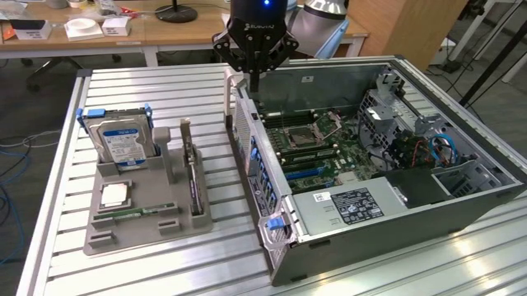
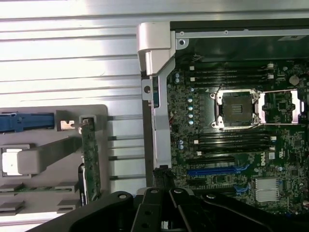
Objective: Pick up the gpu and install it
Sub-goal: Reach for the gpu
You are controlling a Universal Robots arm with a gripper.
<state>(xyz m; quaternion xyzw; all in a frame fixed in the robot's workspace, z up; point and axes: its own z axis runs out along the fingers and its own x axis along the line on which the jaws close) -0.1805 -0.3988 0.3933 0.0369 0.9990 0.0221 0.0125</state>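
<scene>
The gpu [image 1: 194,176] is a slim dark card standing on its long edge in a slot of the grey holder tray [image 1: 148,237], with its silver bracket end toward the back. In the wrist view the gpu [image 2: 90,159] runs along the tray beside the case wall. My gripper [image 1: 253,85] hangs shut and holds nothing. It is above the rear edge of the open computer case [image 1: 461,206], to the exterior view's right of the gpu and well above it. The gripper's [image 2: 163,186] black linkages show in the wrist view, fingers together.
The tray also holds a silver hard drive [image 1: 122,140] in a blue frame, a processor chip [image 1: 113,195] and a green memory stick [image 1: 132,213]. Inside the case lie the motherboard [image 1: 317,148], its empty socket [image 2: 236,108] and a blue card slot [image 2: 217,170]. Desks stand behind the slatted table [image 1: 165,92].
</scene>
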